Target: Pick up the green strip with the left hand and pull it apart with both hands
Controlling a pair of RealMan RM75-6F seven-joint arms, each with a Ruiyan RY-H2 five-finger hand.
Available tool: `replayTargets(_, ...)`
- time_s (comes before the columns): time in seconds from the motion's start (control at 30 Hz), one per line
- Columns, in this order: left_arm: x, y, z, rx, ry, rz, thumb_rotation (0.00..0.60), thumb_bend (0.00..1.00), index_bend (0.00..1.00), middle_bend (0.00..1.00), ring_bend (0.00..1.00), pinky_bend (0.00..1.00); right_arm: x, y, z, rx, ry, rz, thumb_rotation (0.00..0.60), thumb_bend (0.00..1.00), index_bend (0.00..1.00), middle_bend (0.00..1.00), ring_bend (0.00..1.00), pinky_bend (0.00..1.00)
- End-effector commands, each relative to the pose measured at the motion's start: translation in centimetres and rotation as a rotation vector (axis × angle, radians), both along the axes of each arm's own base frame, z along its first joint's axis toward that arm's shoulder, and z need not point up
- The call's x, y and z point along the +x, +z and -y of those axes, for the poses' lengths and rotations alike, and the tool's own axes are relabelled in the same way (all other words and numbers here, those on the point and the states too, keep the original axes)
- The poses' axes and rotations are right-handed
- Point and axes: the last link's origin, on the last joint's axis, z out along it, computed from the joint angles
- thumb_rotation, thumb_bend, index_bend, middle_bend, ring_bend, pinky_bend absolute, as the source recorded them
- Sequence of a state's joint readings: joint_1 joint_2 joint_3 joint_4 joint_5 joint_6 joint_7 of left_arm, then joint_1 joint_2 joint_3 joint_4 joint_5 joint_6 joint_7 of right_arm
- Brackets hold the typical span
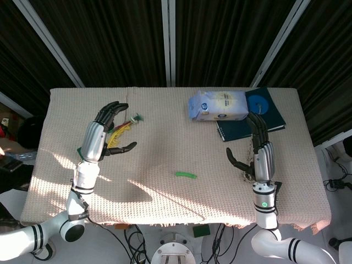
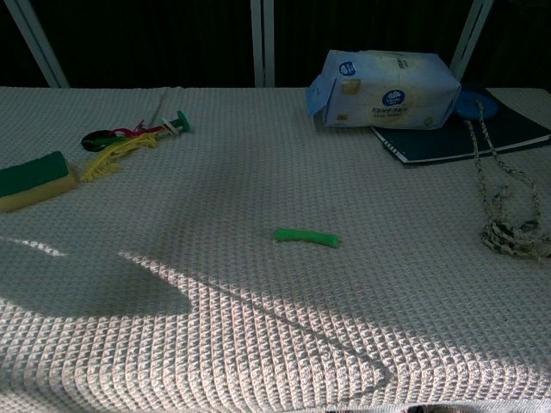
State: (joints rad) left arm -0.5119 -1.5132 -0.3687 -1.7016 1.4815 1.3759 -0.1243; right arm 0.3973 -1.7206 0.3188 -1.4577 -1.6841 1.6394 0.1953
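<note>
The green strip (image 1: 186, 175) lies flat on the woven table cover near the middle front; in the chest view the green strip (image 2: 306, 237) shows as a short, slightly bent piece. My left hand (image 1: 104, 133) hovers at the left with fingers spread and nothing in it, well left of the strip. At the right, my right hand (image 1: 257, 151) stands upright, fingers apart, empty, to the right of the strip. Neither hand shows in the chest view.
A white tissue pack (image 2: 387, 89) and a dark notebook (image 2: 482, 133) with a blue disc sit at the back right. A coiled rope (image 2: 512, 228) lies at the right. A yellow-green sponge (image 2: 33, 179) and a yellow tassel with a green-tipped tool (image 2: 138, 138) lie at the left.
</note>
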Motion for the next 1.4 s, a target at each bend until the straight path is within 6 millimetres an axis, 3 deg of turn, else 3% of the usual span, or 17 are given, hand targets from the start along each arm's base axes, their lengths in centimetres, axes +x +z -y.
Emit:
replayTargets(0.03, 0.0, -0.1, -0.2, -0.006, -0.004, 0.0, 0.598, 0.09, 0.19, 0.2, 0.13, 0.16, 0.0, -0.4, 0.1, 0.01, 0.001, -0.005, 0.6, 0.31, 0.0, 0.0, 0.0, 0.0)
replayTargets(0.2, 0.0, -0.2, 0.4, -0.016, -0.017, -0.036, 0.598, 0.09, 0.2, 0.2, 0.13, 0.16, -0.2, -0.4, -0.1, 0.008, -0.004, -0.017, 0.6, 0.31, 0.0, 0.0, 0.0, 0.0)
replayTargets(0.4, -1.0, -2.1, 2.5, -0.101, -0.017, -0.272, 0.598, 0.09, 0.2, 0.2, 0.13, 0.16, -1.4, 0.4, -1.4, 0.006, -0.039, -0.055, 0.6, 0.31, 0.0, 0.0, 0.0, 0.0)
replayTargets(0.6, -0.8, -6.2, 4.5, -0.203, -0.044, -0.375, 0.598, 0.09, 0.26, 0.25, 0.15, 0.17, -3.8, 0.7, -3.3, 0.02, -0.13, -0.108, 0.6, 0.3, 0.0, 0.0, 0.0, 0.0)
replayTargets(0.77, -0.3, -11.4, 5.7, -0.277, -0.105, -0.397, 0.6, 0.09, 0.33, 0.32, 0.22, 0.23, -6.9, 0.1, -5.2, 0.018, -0.232, -0.228, 0.6, 0.3, 0.0, 0.0, 0.0, 0.0)
replayTargets(0.9, 0.2, -14.8, 5.2, -0.343, -0.099, -0.411, 0.599, 0.1, 0.34, 0.32, 0.23, 0.24, -9.4, 0.1, -6.7, 0.039, -0.311, -0.259, 0.6, 0.3, 0.0, 0.0, 0.0, 0.0)
replayTargets(1.0, 0.6, -16.4, 4.5, -0.373, -0.099, -0.447, 0.599, 0.12, 0.34, 0.32, 0.23, 0.24, -10.1, 1.0, -7.2, 0.025, -0.332, -0.233, 0.6, 0.3, 0.0, 0.0, 0.0, 0.0)
replayTargets(1.2, 2.0, -18.6, 3.7, -0.391, -0.094, -0.461, 0.598, 0.14, 0.34, 0.32, 0.23, 0.24, -10.0, 2.6, -7.1, -0.016, -0.331, -0.215, 0.6, 0.3, 0.0, 0.0, 0.0, 0.0)
replayTargets(1.4, 2.8, -20.5, 2.7, -0.418, -0.082, -0.484, 0.599, 0.16, 0.34, 0.32, 0.23, 0.24, -9.7, 2.6, -6.8, -0.013, -0.322, -0.215, 0.6, 0.3, 0.0, 0.0, 0.0, 0.0)
